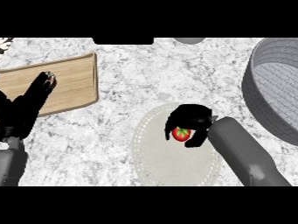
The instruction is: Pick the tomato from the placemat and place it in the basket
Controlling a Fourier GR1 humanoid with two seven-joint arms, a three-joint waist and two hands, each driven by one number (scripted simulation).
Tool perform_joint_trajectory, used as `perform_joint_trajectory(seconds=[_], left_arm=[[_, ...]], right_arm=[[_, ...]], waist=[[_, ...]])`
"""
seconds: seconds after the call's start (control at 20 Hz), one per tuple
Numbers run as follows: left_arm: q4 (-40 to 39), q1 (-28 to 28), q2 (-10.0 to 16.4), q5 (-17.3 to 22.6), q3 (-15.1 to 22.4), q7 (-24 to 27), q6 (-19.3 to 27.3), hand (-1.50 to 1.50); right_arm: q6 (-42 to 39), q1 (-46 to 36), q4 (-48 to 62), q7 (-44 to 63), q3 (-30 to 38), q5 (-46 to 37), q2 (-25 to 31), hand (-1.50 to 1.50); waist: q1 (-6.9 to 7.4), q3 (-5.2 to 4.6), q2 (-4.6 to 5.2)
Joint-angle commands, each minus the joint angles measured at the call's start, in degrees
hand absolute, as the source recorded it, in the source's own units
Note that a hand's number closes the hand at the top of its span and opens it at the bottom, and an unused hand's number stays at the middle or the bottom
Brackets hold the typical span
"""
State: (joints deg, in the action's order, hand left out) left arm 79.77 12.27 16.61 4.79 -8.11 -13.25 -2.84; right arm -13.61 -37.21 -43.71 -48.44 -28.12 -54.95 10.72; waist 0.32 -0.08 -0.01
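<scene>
Tomato (181,134) between open fingers of R hand (191,117) at placemat (170,168), poised for grip; L hand (17,109) relaxed, parked clear at left.

Left forearm (3,168): grey casing, smooth and blocky in outline, with a dark ring-shaped marking near the view's left edge. Right forearm (244,153): grey, rounded and tube-like, plain surface, shaded lighter along its upper side. Left hand (19,111): matte black throughout, with long slender fingers; one fingertip (48,79) carries a pale speckled patch. Right hand (191,114): black, same finish, meeting the grey wrist end at a sharp colour boundary.
</scene>
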Motion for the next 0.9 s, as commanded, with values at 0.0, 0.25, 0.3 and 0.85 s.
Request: perform_joint_trajectory(seconds=[0.0,0.25,0.3,0.85], left_arm=[[-2.8,0.7,-2.6,-1.9,1.0,2.4,1.2,0.00],[0.6,-0.4,-2.1,-1.8,0.2,-0.6,1.2,0.00],[1.2,-0.1,-1.5,-0.6,-0.2,-0.9,-0.6,0.00],[-0.1,-0.8,-0.4,-0.7,-1.7,0.6,0.6,0.00]], right_arm=[[0.5,-2.1,3.1,-2.1,1.5,-2.7,-2.2,1.50],[0.1,-1.6,2.5,-3.3,2.2,-6.0,-2.1,1.50],[4.4,1.3,3.9,-3.3,1.4,-7.4,-3.2,1.50],[19.9,-4.5,10.6,57.1,35.3,8.9,-6.3,1.50]], waist=[[-0.01,0.08,0.11],[0.01,0.08,0.05],[0.01,0.09,0.06],[-2.19,-0.19,0.46]])
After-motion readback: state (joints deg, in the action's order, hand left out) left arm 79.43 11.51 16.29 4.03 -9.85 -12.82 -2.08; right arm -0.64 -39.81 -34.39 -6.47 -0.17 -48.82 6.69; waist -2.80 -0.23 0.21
